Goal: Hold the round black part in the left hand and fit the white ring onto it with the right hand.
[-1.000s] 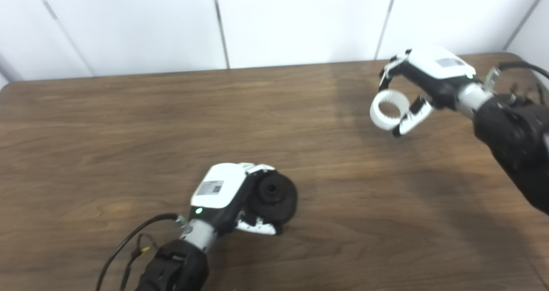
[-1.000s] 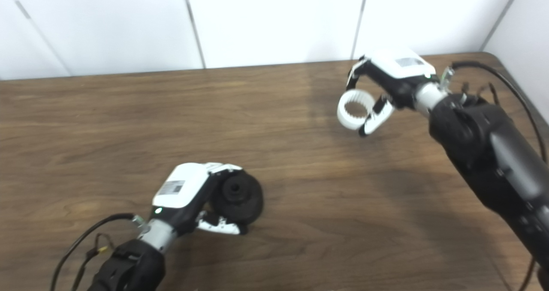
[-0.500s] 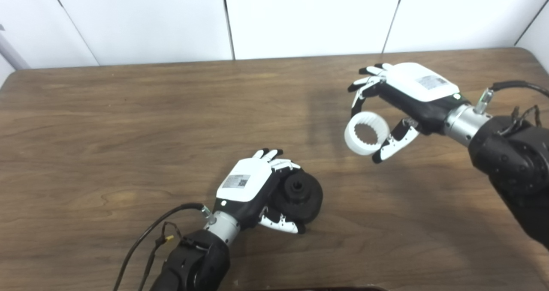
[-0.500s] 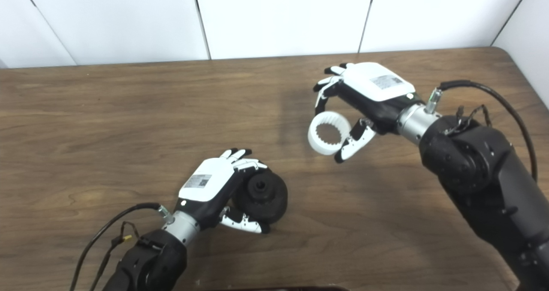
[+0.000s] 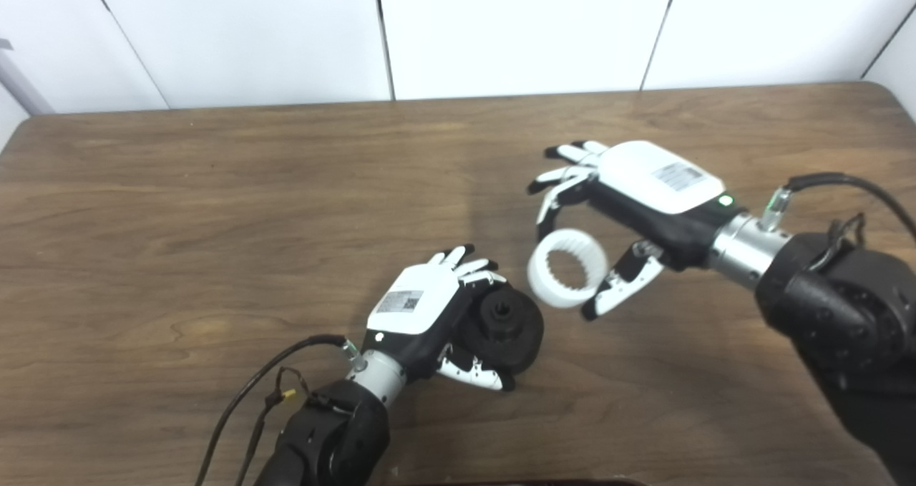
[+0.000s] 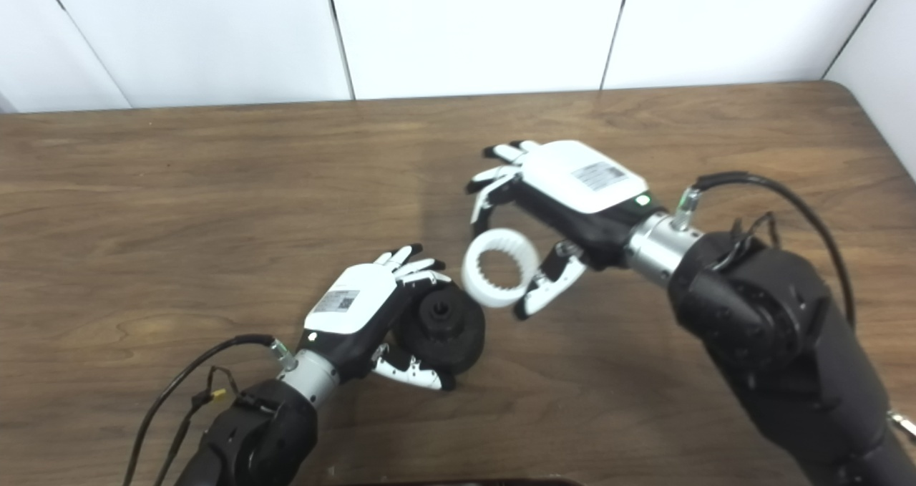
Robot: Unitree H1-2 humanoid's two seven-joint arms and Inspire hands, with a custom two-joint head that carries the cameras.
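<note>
The round black part rests low over the brown table, gripped from the left by my left hand, with its toothed hub facing up and right. My right hand holds the white ring between fingers and thumb, inner teeth showing. The ring hangs just up and right of the black part, a small gap apart. In the right eye view the ring sits close beside the black part.
White wall panels stand behind the table's far edge. Loose cables trail from my left forearm, and another cable loops off my right wrist. The table's right corner lies near my right arm.
My right hand has carried the white ring down and left, from the far right to just beside the black part. The camera view shifted too. My left hand keeps its hold.
</note>
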